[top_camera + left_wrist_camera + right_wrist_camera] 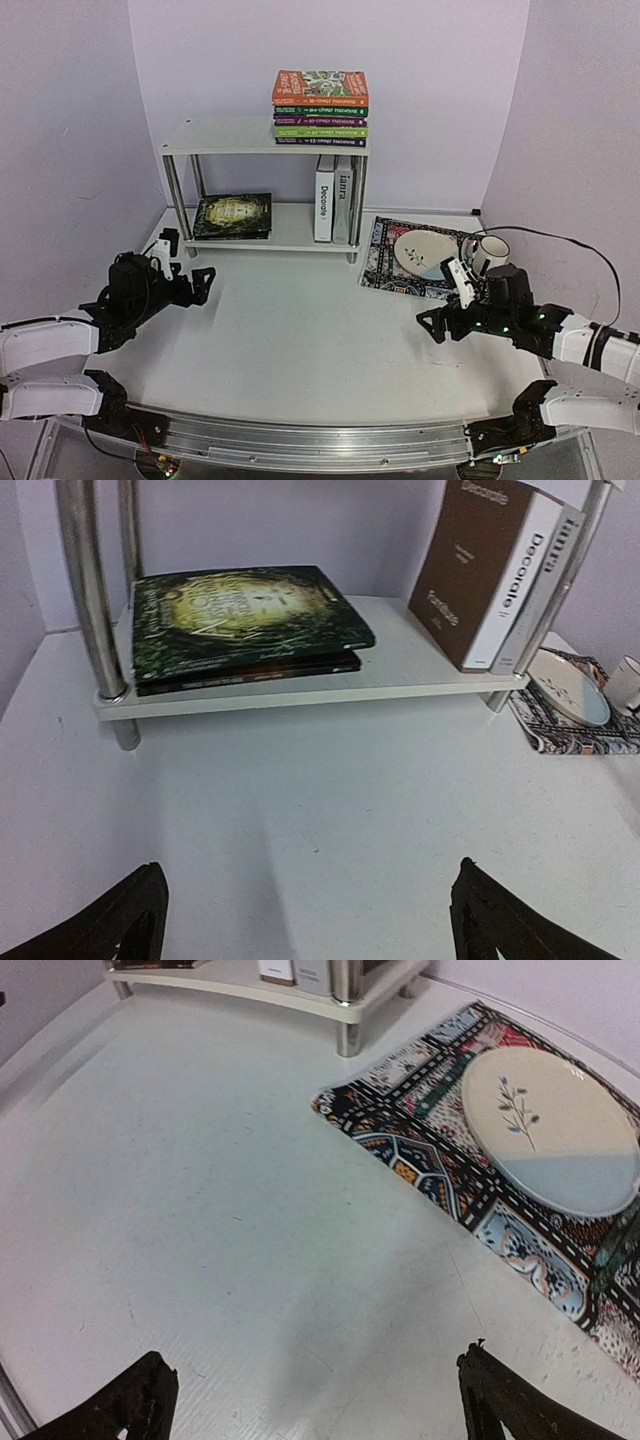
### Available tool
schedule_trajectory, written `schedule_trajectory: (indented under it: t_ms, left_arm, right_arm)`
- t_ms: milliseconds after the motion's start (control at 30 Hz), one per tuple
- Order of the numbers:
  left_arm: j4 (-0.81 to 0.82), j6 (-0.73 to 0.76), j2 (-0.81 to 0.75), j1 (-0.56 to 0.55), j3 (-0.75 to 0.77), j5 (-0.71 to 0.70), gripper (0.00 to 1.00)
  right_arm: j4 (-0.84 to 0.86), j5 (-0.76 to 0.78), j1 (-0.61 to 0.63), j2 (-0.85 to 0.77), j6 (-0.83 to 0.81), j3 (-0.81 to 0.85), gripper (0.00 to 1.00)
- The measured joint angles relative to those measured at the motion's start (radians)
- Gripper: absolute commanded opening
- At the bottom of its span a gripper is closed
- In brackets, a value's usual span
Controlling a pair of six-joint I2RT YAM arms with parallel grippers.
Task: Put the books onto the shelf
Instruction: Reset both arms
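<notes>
Loaded white two-tier shelf [225, 138], chrome legs.
Colourful paperback stack [320, 107] flat on top board, right side; dark green books [233, 215] flat lower left; brown-covered Decorate [324, 198] and grey book [343, 198] upright, touching, lower right.

The white two-tier shelf with chrome tube legs [220, 137] stands on the white table [300, 330]. The stacked paperback books [320, 108] show orange, green and purple spines. The flat dark green book [245, 615] has a yellowish picture; the upright brown book [470, 570] has a white spine. Near the far right corner, the black cloth mat [420, 1120] shows red, orange and blue patterns, and the round cream plate [550, 1130] has a dark sprig.
</notes>
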Motion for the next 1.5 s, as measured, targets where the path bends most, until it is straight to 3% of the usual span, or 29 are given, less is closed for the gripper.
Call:
schedule_trajectory:
  t_ms: [200, 367, 467, 733, 1033, 1133, 1500]
  left_arm:
    - [0.091, -0.055, -0.026, 0.174, -0.102, -0.006, 1.00]
    - [0.183, -0.048, 0.042, 0.261, -0.110, -0.031, 1.00]
    - [0.226, -0.016, 0.109, 0.272, -0.100, -0.058, 1.00]
    - [0.359, 0.043, 0.273, 0.349, -0.073, -0.067, 1.00]
    - [0.534, 0.146, 0.459, 0.377, -0.071, -0.015, 0.98]
    - [0.578, 0.189, 0.516, 0.384, -0.069, -0.008, 0.98]
    - [0.734, 0.216, 0.703, 0.466, -0.041, 0.057, 1.00]
  right_arm:
    - [0.058, -0.070, -0.309, -0.011, 0.085, -0.052, 0.98]
    - [0.233, -0.056, -0.522, -0.003, 0.112, -0.130, 0.98]
    - [0.363, 0.002, -0.536, 0.045, 0.098, -0.201, 0.98]
    - [0.693, 0.105, -0.536, 0.386, 0.066, -0.223, 0.98]
    - [0.980, 0.120, -0.536, 0.691, 0.048, -0.215, 0.98]
    - [1.007, 0.108, -0.536, 0.761, 0.037, -0.194, 0.98]
    - [0.984, 0.090, -0.541, 0.766, 0.029, -0.119, 0.98]
